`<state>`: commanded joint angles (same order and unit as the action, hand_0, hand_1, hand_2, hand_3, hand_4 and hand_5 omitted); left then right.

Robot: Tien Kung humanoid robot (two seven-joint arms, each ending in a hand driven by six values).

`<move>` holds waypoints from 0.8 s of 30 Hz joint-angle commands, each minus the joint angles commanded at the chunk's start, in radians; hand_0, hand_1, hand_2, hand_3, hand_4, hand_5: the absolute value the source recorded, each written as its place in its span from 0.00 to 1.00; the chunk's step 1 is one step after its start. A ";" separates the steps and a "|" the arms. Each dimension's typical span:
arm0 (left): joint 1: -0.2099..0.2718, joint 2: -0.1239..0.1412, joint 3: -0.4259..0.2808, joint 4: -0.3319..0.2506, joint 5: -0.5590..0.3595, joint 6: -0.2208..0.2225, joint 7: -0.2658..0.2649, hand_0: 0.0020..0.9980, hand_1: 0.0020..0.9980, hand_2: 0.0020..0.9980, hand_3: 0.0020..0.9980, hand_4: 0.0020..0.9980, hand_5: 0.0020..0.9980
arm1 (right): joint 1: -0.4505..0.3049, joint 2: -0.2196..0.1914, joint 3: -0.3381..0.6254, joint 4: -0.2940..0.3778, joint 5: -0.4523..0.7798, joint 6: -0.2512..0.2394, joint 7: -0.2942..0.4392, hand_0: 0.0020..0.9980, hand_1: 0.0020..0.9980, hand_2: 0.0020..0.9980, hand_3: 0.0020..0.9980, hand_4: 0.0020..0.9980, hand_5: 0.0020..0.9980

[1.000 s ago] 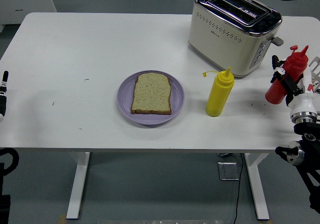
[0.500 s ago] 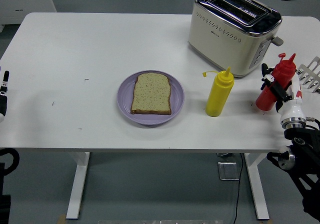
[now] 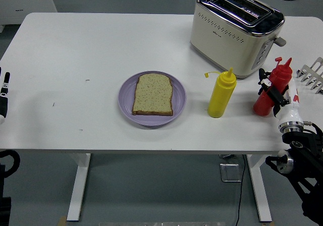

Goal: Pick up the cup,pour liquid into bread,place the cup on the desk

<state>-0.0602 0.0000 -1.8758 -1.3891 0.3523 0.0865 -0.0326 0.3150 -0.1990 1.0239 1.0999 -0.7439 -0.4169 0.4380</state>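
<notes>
The right hand [image 3: 275, 96] has its fingers wrapped round the red squeeze bottle [image 3: 270, 89], no cup in sight, which sits tilted by the table's [image 3: 75, 49] right edge, near the toaster [image 3: 234, 29]. The bread [image 3: 153, 94] waits on the purple plate [image 3: 177, 105], well to the left, with the yellow bottle [image 3: 221, 94] in between. Best to lift clear first, pass over that yellow cap, and tip only once the nozzle is above the slice. The left hand [image 3: 3, 97] rests at the left edge; I can't tell its finger state.
</notes>
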 joint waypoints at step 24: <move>-0.002 0.000 -0.007 0.000 -0.001 0.000 -0.001 0.79 0.74 0.73 0.69 0.57 1.00 | -0.019 0.003 0.001 -0.005 0.017 0.000 0.064 0.45 0.43 0.44 0.43 0.74 0.29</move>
<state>-0.0623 0.0000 -1.8826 -1.3894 0.3518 0.0867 -0.0332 0.2961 -0.1959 1.0253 1.0952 -0.7270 -0.4169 0.5022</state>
